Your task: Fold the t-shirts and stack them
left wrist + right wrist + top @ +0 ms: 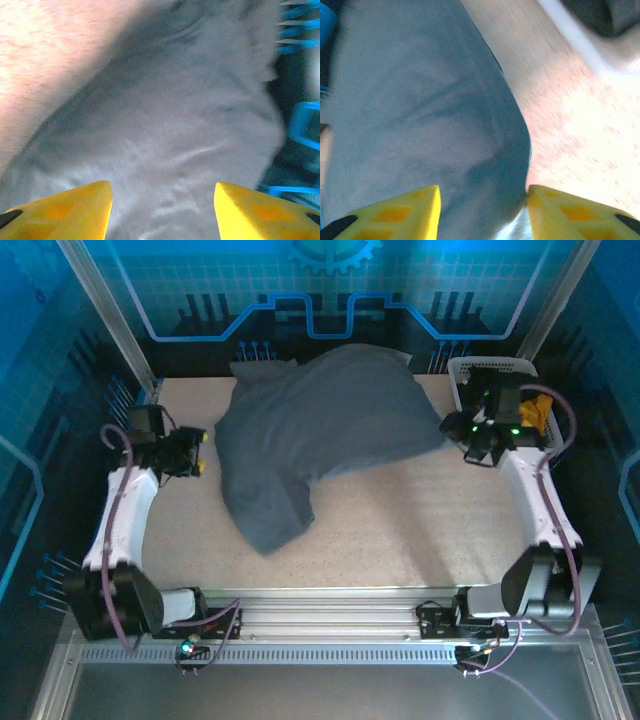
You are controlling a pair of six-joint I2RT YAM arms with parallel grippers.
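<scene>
A slate grey t-shirt (315, 435) lies crumpled and partly spread over the middle and back of the table, one part trailing toward the front left. My left gripper (197, 452) sits just off its left edge, open; in the left wrist view the grey t-shirt (175, 125) lies beyond the open left gripper (162, 210). My right gripper (462, 430) is at the shirt's right corner, open, with the shirt's edge (445, 115) lying between its yellow fingers (570, 212). An orange-yellow t-shirt (540, 412) shows in the basket.
A white lattice basket (480, 365) stands at the back right corner, right behind my right arm; its rim (580, 37) shows in the right wrist view. Bare speckled tabletop (420, 525) stretches along the front and right. Blue panels wall in the back and sides.
</scene>
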